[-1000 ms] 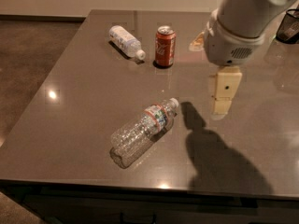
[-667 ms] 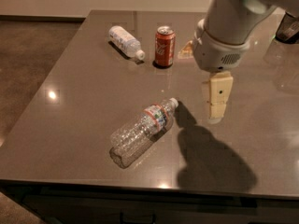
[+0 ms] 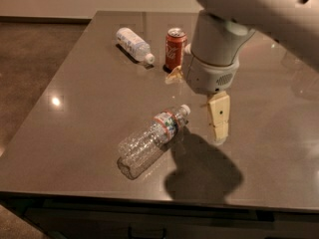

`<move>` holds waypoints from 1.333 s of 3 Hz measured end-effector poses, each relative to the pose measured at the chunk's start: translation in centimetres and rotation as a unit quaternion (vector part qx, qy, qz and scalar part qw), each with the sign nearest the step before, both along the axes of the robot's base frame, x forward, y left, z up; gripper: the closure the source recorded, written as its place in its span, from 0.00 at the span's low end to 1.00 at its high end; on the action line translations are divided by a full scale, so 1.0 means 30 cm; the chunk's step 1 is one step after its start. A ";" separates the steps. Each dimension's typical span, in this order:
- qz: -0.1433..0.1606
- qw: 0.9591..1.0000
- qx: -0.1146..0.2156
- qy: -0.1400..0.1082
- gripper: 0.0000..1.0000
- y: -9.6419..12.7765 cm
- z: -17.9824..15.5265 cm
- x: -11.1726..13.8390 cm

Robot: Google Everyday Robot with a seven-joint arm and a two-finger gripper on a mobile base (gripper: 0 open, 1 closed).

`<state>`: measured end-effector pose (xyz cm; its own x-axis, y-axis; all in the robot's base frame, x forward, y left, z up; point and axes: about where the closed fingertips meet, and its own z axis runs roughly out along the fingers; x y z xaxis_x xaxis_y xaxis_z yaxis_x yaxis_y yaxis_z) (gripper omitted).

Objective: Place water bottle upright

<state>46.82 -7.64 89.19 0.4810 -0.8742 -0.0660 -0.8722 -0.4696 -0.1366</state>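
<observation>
Gripper [image 3: 218, 119] hung just right of center, pointing down over the table [image 3: 75, 108]; it was wide open. Beside it, not touching, the water bottle [image 3: 152, 139] lay on its side at lower center. 1 red soda can [image 3: 175, 48] stood upright at upper center.

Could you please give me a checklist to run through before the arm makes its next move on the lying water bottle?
1. The water bottle is fully in view: ok; it lies on its side on the table, cap pointing far-right.
2. The water bottle stands upright: not ok.
3. The end effector is near the bottle: ok; it hangs just right of the cap, apart from it.
4. The end effector's height above the table: cannot tell.
5. The soda can and shorter bottle are out of the way: ok; both sit at the far side.
</observation>
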 end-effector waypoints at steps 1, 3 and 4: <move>0.046 0.999 -0.009 0.012 0.00 0.051 -0.041 -0.029; 0.102 0.994 -0.015 0.024 0.00 0.120 -0.096 -0.053; 0.111 0.993 -0.013 0.026 0.00 0.154 -0.119 -0.044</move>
